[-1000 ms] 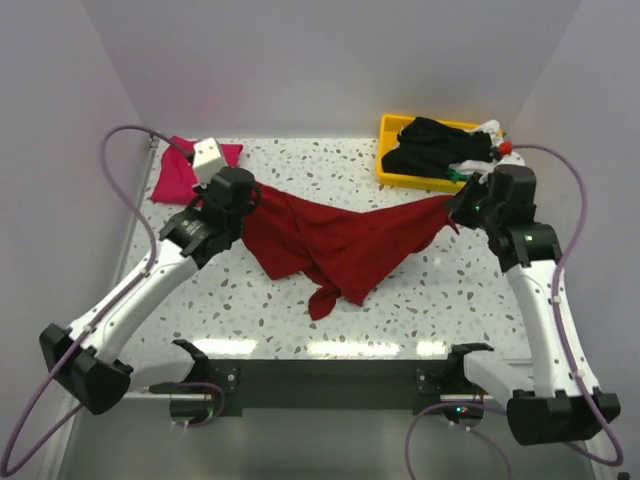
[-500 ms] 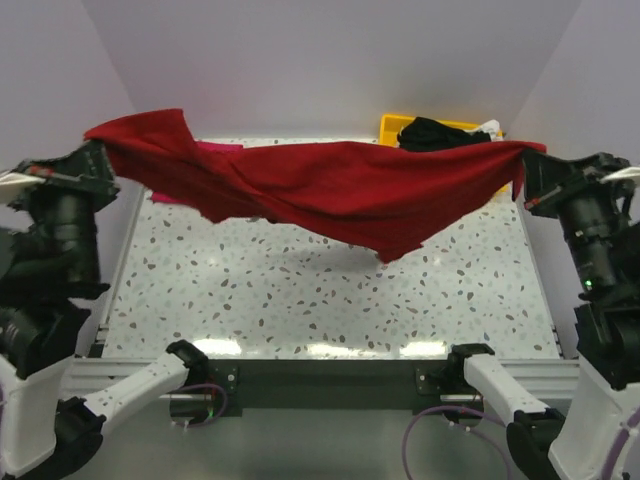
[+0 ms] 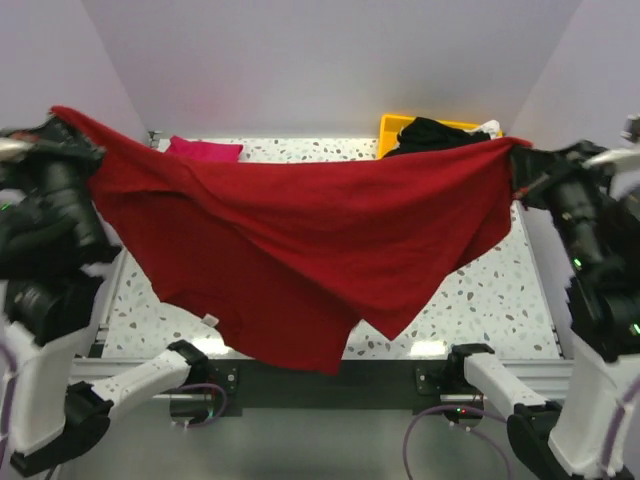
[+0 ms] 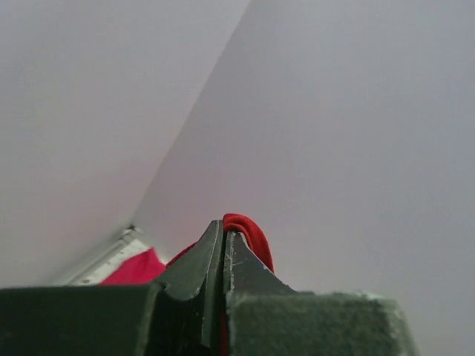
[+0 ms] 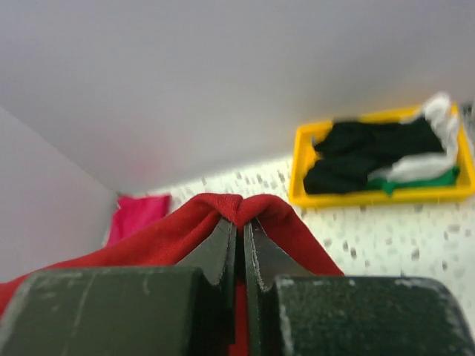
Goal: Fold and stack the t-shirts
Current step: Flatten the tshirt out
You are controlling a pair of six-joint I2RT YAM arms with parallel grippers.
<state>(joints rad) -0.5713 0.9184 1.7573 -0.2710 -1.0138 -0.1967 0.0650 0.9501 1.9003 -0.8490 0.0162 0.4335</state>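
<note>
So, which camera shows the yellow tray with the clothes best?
The right wrist view: the yellow tray shows almost whole there, holding black, white and green cloth. In the top external view the raised dark red shirt hides most of it; only its far side shows. The left wrist view does not show it.

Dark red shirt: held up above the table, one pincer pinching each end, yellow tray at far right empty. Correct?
The yellow tray is not empty: the right wrist view shows black cloth, white cloth and green cloth in it. The rest holds: left pincer and right pincer each pinch an end of the dark red shirt, held up above the table.
</note>
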